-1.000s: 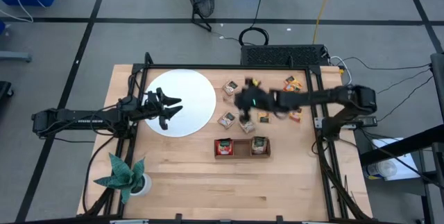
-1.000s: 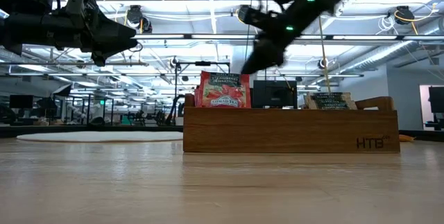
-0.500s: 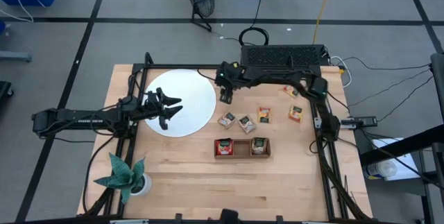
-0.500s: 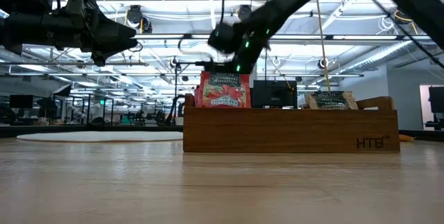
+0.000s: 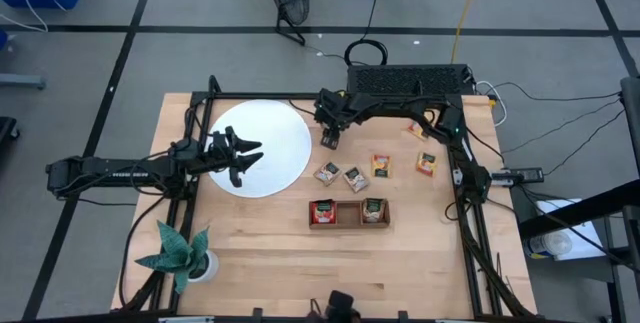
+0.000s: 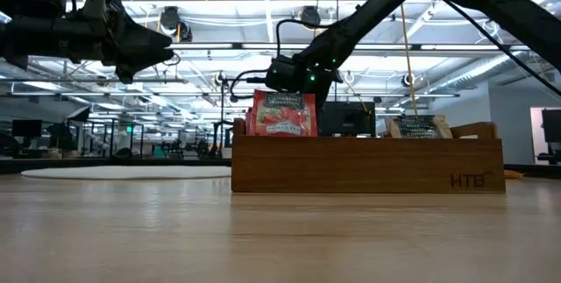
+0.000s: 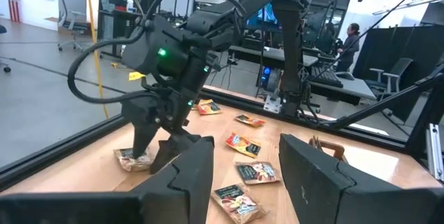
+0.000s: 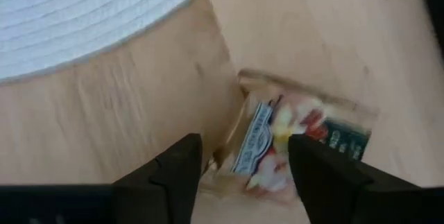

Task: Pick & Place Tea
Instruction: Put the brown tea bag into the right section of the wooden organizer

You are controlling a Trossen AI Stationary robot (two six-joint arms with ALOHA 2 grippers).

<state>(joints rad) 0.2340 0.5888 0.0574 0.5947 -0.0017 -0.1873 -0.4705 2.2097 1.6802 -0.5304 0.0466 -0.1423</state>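
Right hand, fingers apart astride a sachet flat on the surface just beside the white disc: thin packet may slip or crumple on closing; left hand, fingers apart, waits above disc

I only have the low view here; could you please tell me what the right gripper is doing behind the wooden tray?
Observer: The right gripper is down over a tea sachet that lies flat on the table beside the white disc, with its fingers open on either side of it.
Operator: Thank you. Are other sachets loose back there?
Observer: Yes, several loose sachets lie flat beyond the wooden tray.
Operator: And the tray's middle compartment?
Observer: It is empty. The red sachets sit in one end compartment and a green sachet in the other.
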